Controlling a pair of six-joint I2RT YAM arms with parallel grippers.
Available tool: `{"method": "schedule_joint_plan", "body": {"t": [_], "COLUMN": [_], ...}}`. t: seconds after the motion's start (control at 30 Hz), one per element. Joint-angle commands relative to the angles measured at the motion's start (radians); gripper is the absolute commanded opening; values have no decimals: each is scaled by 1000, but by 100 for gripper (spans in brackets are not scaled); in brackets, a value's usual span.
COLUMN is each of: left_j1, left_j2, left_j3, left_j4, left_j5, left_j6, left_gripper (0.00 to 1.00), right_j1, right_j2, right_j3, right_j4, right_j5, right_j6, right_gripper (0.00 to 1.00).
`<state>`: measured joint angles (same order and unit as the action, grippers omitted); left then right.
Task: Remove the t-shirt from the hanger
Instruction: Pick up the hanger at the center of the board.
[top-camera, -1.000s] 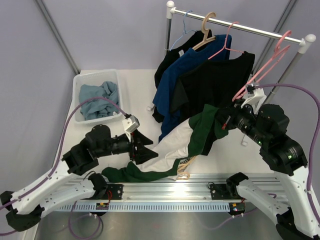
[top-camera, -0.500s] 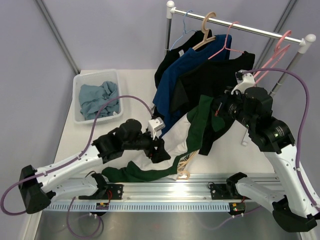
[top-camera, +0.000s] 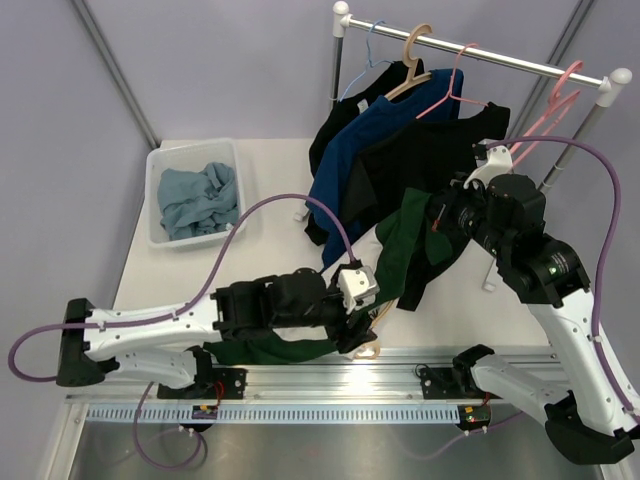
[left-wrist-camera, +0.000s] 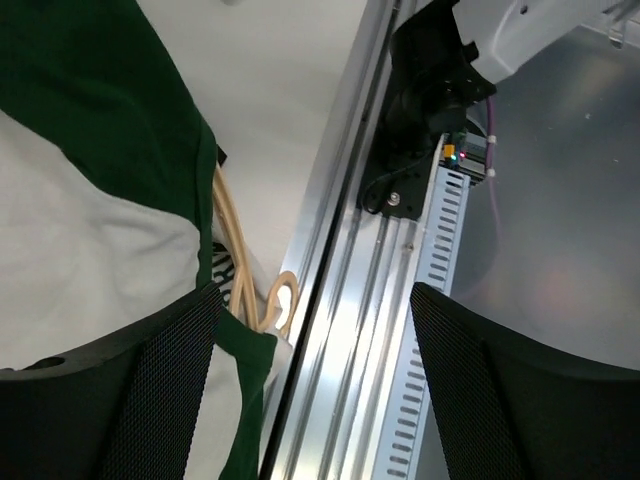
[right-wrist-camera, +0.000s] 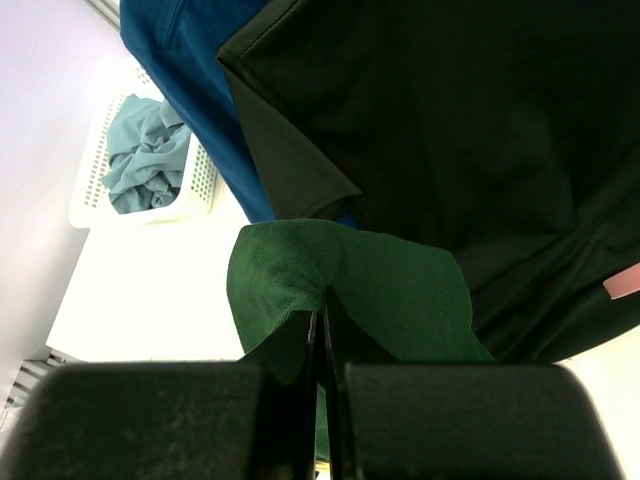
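The green and white t-shirt (top-camera: 402, 250) hangs from my right gripper (top-camera: 437, 224) down to the table's front edge. My right gripper is shut on a green fold of it (right-wrist-camera: 340, 270), held up in front of the rack. The beige wooden hanger (top-camera: 371, 347) lies inside the shirt's low end by the front rail; its hook and bars show in the left wrist view (left-wrist-camera: 278, 296). My left gripper (top-camera: 362, 322) is wide open and empty, well above the hanger's hook and the rail, its jaws (left-wrist-camera: 315, 400) framing, in the left wrist view, the shirt's collar edge and the rail.
An aluminium rail (top-camera: 330, 380) runs along the table's near edge. A white basket (top-camera: 160, 165) with a grey-blue cloth sits at the back left. A clothes rack (top-camera: 480, 55) at the back holds blue and black shirts and pink hangers.
My left arm has swung right along the table's front, from over the shirt's white middle to above the hanger by the rail. My right gripper moved a little with the green fold, then held still.
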<state>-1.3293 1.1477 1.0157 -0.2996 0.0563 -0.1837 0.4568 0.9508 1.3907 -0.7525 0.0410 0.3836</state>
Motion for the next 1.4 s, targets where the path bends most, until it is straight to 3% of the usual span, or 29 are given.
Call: {"method": "schedule_joint_plan", "body": {"t": [0.0,0.4,0.87,1.23,1.37], "left_j1": [-36,-107,-234,-245,-266], "left_j2": [96,385,400,432,440], "left_j3": [52,165,176,162,190], "left_j4": [8,132,165,155,96], "left_j5": [-248,-539,-619,-605,-749], "left_j6": [29,41,35,-8,-42], "left_gripper": [74,67,67,67,73], "right_j1": [-3,-4,-4,-4,-4], "right_j2": [-21,-61,-81,-78,-76], "right_j3": [-4,-22,-38,-33,-30], "right_j4": [59,61,51,39,35], "right_j5": [36,33,51,51,53], "right_j6": [-31,-49,-64,-55,-57], "right_gripper": [0,0,0,0,0]}}
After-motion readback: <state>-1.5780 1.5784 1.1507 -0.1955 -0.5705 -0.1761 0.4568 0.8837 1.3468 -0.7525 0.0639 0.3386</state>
